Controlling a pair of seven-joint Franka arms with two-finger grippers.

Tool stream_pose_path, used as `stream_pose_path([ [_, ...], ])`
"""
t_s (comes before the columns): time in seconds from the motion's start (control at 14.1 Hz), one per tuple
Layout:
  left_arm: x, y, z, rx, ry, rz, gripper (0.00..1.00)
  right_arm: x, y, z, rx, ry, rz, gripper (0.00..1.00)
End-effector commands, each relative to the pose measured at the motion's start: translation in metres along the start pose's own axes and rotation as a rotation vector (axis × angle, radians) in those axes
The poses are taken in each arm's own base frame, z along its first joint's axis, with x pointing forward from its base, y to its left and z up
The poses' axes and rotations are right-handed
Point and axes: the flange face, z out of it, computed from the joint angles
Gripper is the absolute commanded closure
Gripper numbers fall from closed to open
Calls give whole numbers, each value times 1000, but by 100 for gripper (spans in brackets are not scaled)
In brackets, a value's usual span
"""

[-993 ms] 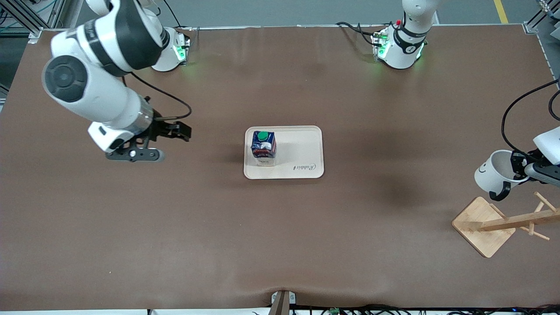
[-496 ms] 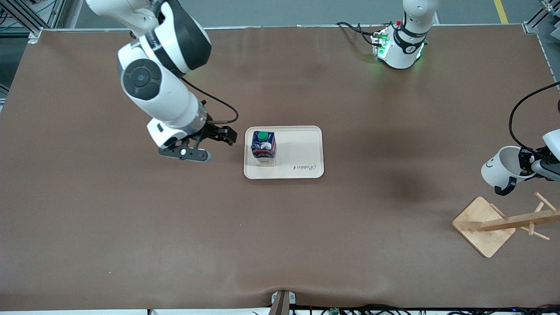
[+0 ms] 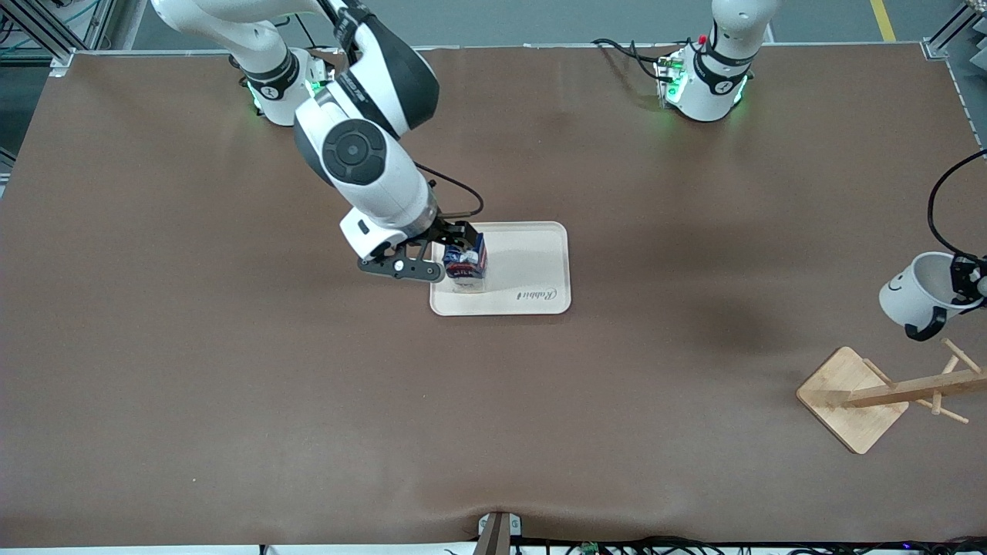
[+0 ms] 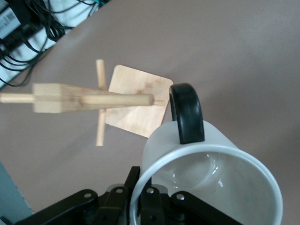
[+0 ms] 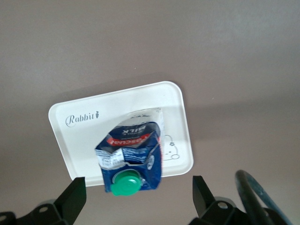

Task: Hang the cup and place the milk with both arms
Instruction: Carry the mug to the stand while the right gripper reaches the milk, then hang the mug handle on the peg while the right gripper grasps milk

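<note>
On the tray (image 3: 532, 262), the milk (image 3: 465, 264) sits under the spread right gripper (image 5: 136, 197); the left gripper (image 4: 154, 206) pinches the cup (image 3: 919, 297) over the table, near the wooden rack (image 3: 887, 393).

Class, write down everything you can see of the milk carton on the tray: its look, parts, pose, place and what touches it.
The milk carton is small, dark blue above with a red label band and a white lower part, and looks like creased card. A round green cap sits on its sloped top. It stands upright on the cream tray, at the tray's end toward the right arm. The right pincer is over it, fingers open on either side of the carton, not visibly gripping.
</note>
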Motion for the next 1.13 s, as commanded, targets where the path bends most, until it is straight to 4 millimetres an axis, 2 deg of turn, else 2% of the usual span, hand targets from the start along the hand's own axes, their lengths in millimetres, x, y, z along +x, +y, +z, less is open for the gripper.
stream_pose_path([
  [0.0, 2, -14, -2, -26, 28, 16, 100, 3, -14, 5, 8, -6, 44, 0],
  [0.28, -7, -36, 11, -42, 42, 17, 100, -3, -28, 29, -8, 28, 9, 0],
  [0.5, -6, -42, 13, -46, 54, 27, 100, -2, -29, 42, -38, 37, 13, 0],
  [0.71, -8, -51, 24, -60, 63, 22, 100, -1, -26, 52, -64, 36, 10, 0],
  [0.78, -9, -53, 30, -69, 61, 20, 100, -2, -27, 55, -67, 34, 15, 0],
  [1.06, -12, -60, 31, -71, 73, 19, 100, -6, -37, 74, -61, 38, 16, 0],
])
